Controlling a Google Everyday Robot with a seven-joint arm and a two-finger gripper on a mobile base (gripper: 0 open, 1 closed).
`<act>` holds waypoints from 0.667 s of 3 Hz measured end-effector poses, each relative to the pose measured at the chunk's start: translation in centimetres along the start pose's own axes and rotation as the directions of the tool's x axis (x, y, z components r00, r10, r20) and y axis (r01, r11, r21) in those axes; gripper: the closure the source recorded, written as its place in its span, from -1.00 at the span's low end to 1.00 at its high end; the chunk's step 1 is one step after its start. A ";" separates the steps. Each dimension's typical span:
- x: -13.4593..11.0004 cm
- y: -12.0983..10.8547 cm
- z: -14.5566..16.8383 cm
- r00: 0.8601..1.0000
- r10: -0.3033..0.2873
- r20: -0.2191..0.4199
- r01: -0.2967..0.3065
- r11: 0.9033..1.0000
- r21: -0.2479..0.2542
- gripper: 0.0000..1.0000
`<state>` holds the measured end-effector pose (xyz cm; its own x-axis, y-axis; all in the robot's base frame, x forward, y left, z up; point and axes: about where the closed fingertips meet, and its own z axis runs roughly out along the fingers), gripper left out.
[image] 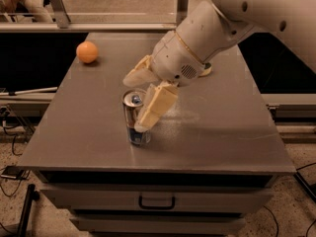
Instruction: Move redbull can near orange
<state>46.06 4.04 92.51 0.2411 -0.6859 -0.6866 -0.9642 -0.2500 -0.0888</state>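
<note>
Grasp stage, carry not begun: gripper [135,103] spread open astride the upright redbull can [130,118], one finger in front, one behind, contact uncertain; orange [87,52] sits well apart beyond the gripper, at the far table [89,132] corner.

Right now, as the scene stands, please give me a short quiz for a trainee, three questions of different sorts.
1. True or false: the redbull can lies on its side on the table.
2. Where is the orange? A) far left part of the table, as the camera sees it; B) near right corner; C) touching the can.
3. Fill in: the gripper is at the can, its jaws ____.
Key: 1 false, it stands upright; 2 A; 3 open.
</note>
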 end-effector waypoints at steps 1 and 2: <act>-0.2 0.1 0.0 1.000 -0.003 -0.001 0.003 1.000 0.000 0.00; -0.4 0.1 0.1 1.000 -0.006 -0.002 0.006 1.000 0.000 0.46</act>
<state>45.85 4.29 92.69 0.2473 -0.6856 -0.6847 -0.9627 -0.2541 -0.0933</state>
